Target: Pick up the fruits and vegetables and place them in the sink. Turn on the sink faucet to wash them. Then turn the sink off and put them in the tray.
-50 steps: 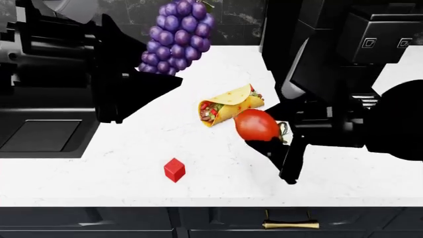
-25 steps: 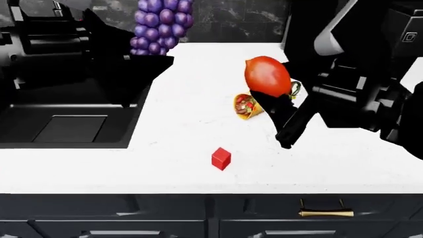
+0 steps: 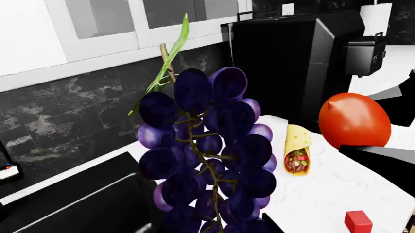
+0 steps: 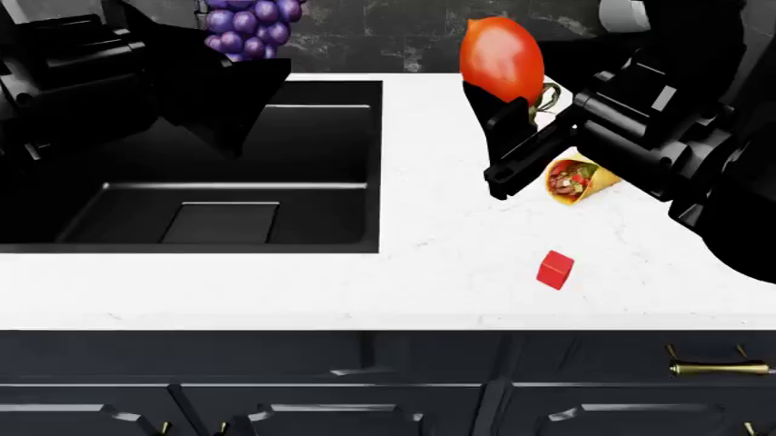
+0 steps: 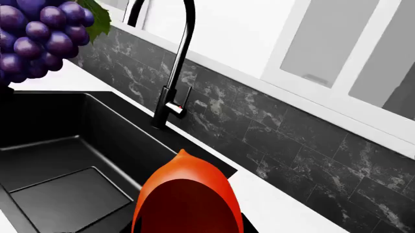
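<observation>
A purple bunch of grapes (image 4: 249,23) (image 3: 207,160) hangs above the back of the black sink (image 4: 327,182), and my left gripper (image 4: 236,64) is shut on it. My right gripper (image 4: 510,100) is shut on the red tomato (image 4: 501,56) (image 5: 184,199), held high over the white counter just right of the basin. In the right wrist view the tall black sink faucet (image 5: 175,63) stands behind the sink (image 5: 65,160), with the grapes (image 5: 42,34) beside it. The tray is out of view.
A yellow tortilla wrap (image 4: 576,179) lies on the white counter (image 4: 424,272) under my right arm. A small red cube (image 4: 555,270) sits nearer the front edge. Dark cabinet drawers run below the counter. A dark tiled wall rises behind the sink.
The head view has swung so the sink now fills its left side. Both arms rose and moved toward the sink, carrying the grapes and the tomato.
</observation>
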